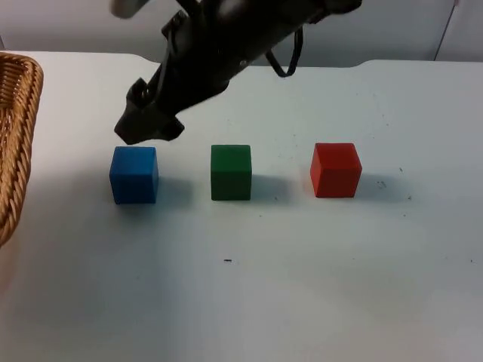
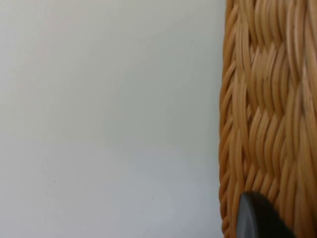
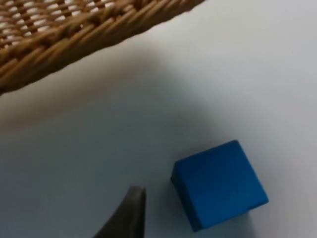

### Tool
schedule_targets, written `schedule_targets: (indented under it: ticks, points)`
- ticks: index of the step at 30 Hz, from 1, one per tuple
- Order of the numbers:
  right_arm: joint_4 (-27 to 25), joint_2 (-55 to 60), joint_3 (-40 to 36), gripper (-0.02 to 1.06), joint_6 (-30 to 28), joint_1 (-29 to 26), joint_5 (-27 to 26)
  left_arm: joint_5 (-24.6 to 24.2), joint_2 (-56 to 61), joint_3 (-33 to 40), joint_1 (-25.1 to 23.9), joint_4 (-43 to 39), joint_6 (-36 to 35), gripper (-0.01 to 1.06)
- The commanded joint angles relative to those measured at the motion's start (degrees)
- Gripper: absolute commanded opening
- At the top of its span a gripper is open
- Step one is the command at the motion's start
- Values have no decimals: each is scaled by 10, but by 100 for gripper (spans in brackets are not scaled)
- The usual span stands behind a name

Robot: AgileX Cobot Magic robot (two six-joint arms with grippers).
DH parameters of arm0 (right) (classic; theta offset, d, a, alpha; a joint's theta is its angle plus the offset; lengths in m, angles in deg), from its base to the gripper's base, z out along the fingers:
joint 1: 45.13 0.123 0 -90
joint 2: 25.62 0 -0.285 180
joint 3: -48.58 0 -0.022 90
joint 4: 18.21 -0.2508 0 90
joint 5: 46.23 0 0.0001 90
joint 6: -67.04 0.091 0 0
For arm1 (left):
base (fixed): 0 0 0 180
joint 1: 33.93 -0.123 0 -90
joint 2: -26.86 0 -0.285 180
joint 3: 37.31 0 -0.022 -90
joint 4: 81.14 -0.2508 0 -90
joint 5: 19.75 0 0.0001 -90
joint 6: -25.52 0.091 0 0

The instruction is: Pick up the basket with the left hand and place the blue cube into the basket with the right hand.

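Basket (image 1: 13,143) is cut off at the frame's 9 o'clock edge in the top view, so just its rim and part of the weave are in sight. Left gripper (image 2: 260,218): 1 fingertip against the basket's weave; can't tell if it grips. Right gripper (image 1: 143,130) hangs just above the blue cube (image 1: 134,175), at its 12 o'clock, not touching; 1 fingertip (image 3: 130,213) sits beside the cube, finger spread can't be told. Row of 3 on the table (image 1: 302,286): blue cube, green cube (image 1: 231,173) at its 3 o'clock, red cube (image 1: 336,170) further on, with gaps between. Open table between basket and blue cube.
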Motion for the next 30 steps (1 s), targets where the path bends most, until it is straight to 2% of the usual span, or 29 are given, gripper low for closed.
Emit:
schedule_targets:
  ticks: [1, 6, 13, 30]
  points:
    - [-9, 21, 7, 101, -27, 3, 6, 0, 0, 0, -3, 24, 4, 0]
    - [-27, 43, 9, 101, -82, 9, -3, 0, 0, 0, -3, 25, 4, 0]
    - [-32, 72, 20, 100, -131, 12, -16, 0, 0, 0, -3, 36, 7, 0]
    - [-34, 139, 76, 100, -131, 14, -3, -1, -1, 0, -3, 39, 18, 0]
